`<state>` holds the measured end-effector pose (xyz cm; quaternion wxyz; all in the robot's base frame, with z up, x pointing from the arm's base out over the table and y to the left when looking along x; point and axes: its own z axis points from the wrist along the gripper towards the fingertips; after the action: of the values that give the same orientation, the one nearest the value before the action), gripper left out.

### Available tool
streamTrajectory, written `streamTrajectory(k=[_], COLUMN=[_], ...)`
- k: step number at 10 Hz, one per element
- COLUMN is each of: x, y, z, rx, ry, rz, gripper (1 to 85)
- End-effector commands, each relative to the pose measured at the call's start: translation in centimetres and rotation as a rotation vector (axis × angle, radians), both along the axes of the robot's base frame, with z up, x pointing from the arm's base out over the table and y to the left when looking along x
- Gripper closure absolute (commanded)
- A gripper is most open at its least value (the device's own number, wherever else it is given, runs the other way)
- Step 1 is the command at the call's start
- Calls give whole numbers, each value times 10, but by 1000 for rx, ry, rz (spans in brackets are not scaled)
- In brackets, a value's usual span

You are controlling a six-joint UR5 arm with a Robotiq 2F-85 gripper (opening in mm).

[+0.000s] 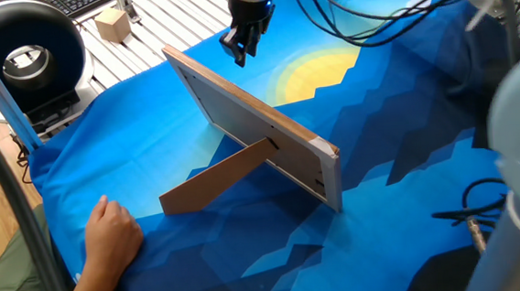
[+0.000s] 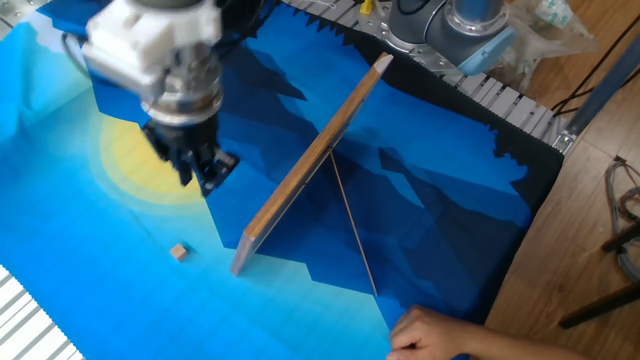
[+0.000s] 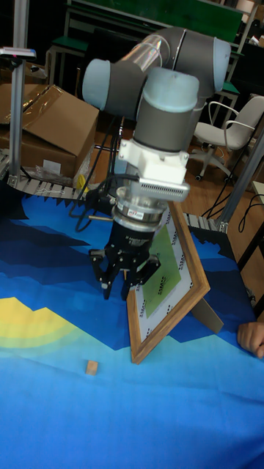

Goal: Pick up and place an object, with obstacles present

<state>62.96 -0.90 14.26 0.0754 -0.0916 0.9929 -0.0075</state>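
A small wooden cube [image 2: 179, 252] lies on the blue cloth near the board's low end, also seen in the tall fixed view as the cube [image 3: 91, 366]. The obstacle is a flat board [image 1: 249, 119] with light wood edges, standing tilted on a brown strut [image 1: 216, 178]; the board [image 2: 310, 160] runs diagonally across the cloth. My gripper [image 2: 200, 175] hangs above the cloth on the sun-pattern side of the board, up and to the right of the cube. Its fingers [image 3: 105, 278] are spread and hold nothing. In one fixed view the gripper [image 1: 238, 51] hangs beyond the board's far end.
A person's hand [image 1: 110, 234] rests on the cloth near the strut's foot. A black round device [image 1: 24, 56] and a larger wood block [image 1: 112, 25] sit on the metal table beyond the cloth. Cables trail from the arm. A cardboard box [image 3: 51, 135] stands behind.
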Motion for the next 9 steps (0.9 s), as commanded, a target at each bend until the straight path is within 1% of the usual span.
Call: streamTrajectory(k=[1, 2, 3, 4, 5, 6, 7, 9], x=[19, 18, 18, 18, 16, 11, 8, 14], y=[-2, 0, 0, 0, -1, -3, -4, -8], z=[-21, -25, -24, -24, -24, -25, -25, -25], rx=[-14, -2, 6, 7, 5, -1, -2, -17], ry=[11, 7, -4, -4, 3, 22, 32, 10], rz=[7, 8, 13, 5, -9, -21, -39, -56], gripper=[497, 497, 497, 497, 497, 500, 500, 513])
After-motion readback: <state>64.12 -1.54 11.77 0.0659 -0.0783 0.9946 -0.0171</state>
